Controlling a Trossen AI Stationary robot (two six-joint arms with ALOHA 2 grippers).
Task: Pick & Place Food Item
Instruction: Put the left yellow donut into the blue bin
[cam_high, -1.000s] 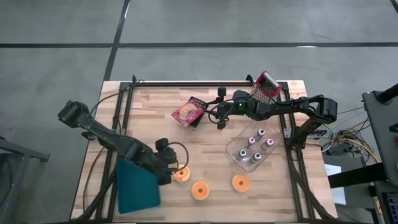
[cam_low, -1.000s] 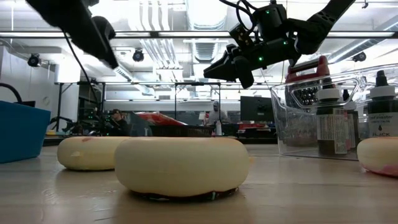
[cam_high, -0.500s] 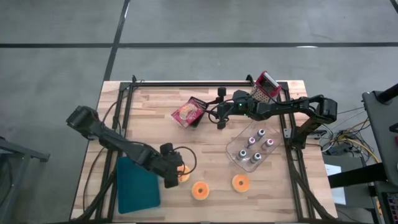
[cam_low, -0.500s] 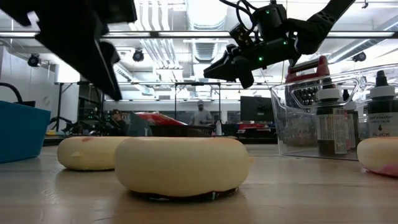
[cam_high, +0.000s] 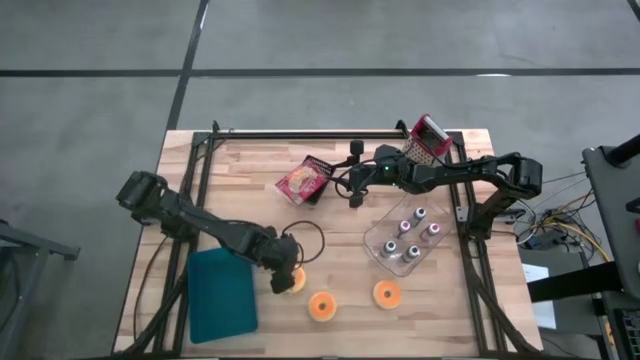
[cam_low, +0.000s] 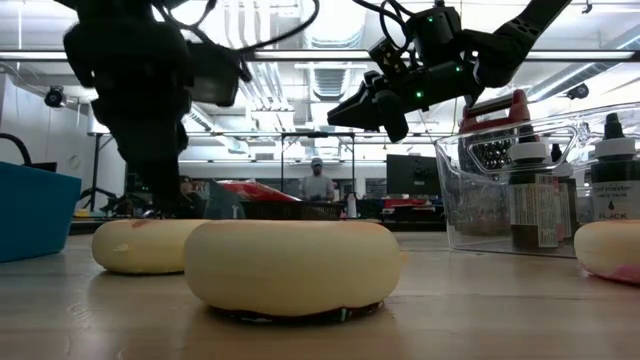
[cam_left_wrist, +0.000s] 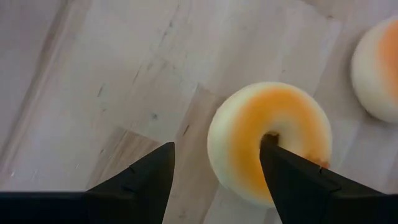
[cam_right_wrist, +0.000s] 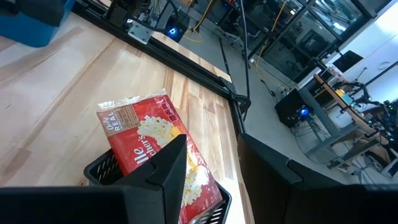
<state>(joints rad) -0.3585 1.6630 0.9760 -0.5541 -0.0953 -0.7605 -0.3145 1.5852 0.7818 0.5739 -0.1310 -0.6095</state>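
Observation:
Three orange-topped doughnuts lie flat on the wooden table near its front: left (cam_high: 293, 283), middle (cam_high: 321, 306), right (cam_high: 386, 294). My left gripper (cam_high: 281, 277) is open and low over the left doughnut (cam_left_wrist: 270, 146). One fingertip (cam_left_wrist: 268, 144) stands at the doughnut's hole and the other (cam_left_wrist: 166, 152) stands outside its rim over bare wood. In the low view the left gripper (cam_low: 160, 195) stands behind the far doughnut (cam_low: 150, 245). My right gripper (cam_high: 352, 176) is open and empty, raised beside a red popcorn bag (cam_right_wrist: 155, 149) in a black tray. My left gripper comes at the left doughnut from above, pointing down, with one fingertip at the edge of the doughnut's hole (cam_left_wrist: 273, 132). I cannot tell whether it touches. The doughnut lies flat on the table.
A blue bin (cam_high: 220, 295) stands just left of the doughnuts. A clear box of bottles (cam_high: 405, 240) stands to the right. The popcorn bag in its tray (cam_high: 305, 180) and a red-handled grater (cam_high: 428, 138) lie at the back. Bare wood lies between them.
My left gripper has come down over the left doughnut. The doughnuts have stayed in place.

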